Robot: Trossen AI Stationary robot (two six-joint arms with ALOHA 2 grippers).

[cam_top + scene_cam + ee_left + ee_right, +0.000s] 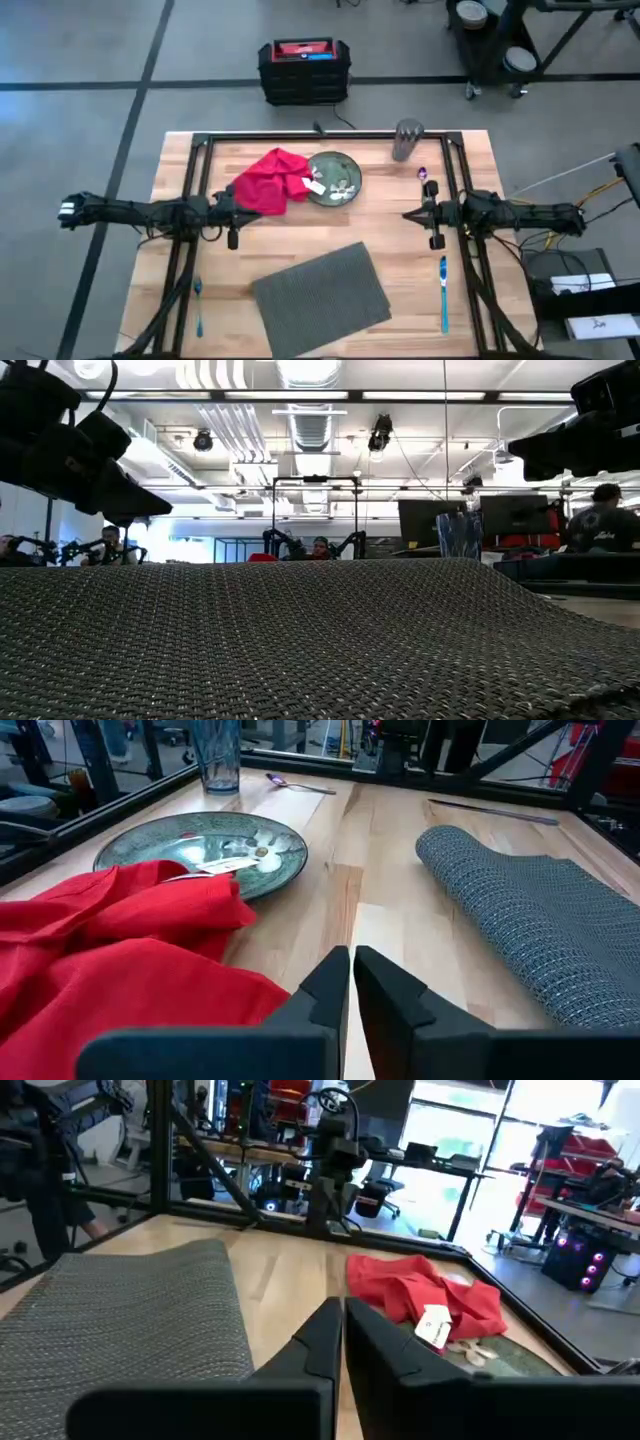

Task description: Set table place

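Note:
The dark grey ribbed placemat [320, 290] lies askew near the table's [470, 170] front middle; its far edge [450, 845] bulges up a little. A green plate [338, 180] sits at the far middle. A red napkin [268, 182] lies beside it, its edge and white tag [228, 866] resting on the plate. My left gripper [236, 208] [352, 982] is shut, just beside the napkin's near edge. My right gripper [410, 214] [343, 1330] is shut over bare wood right of the plate. Both point toward the table's middle.
A clear glass [407, 140] and a purple spoon [423, 175] are at the far right. A blue fork [198, 305] lies near the front left and a blue knife [444, 292] near the front right. The black rail frame [330, 136] runs around the work area.

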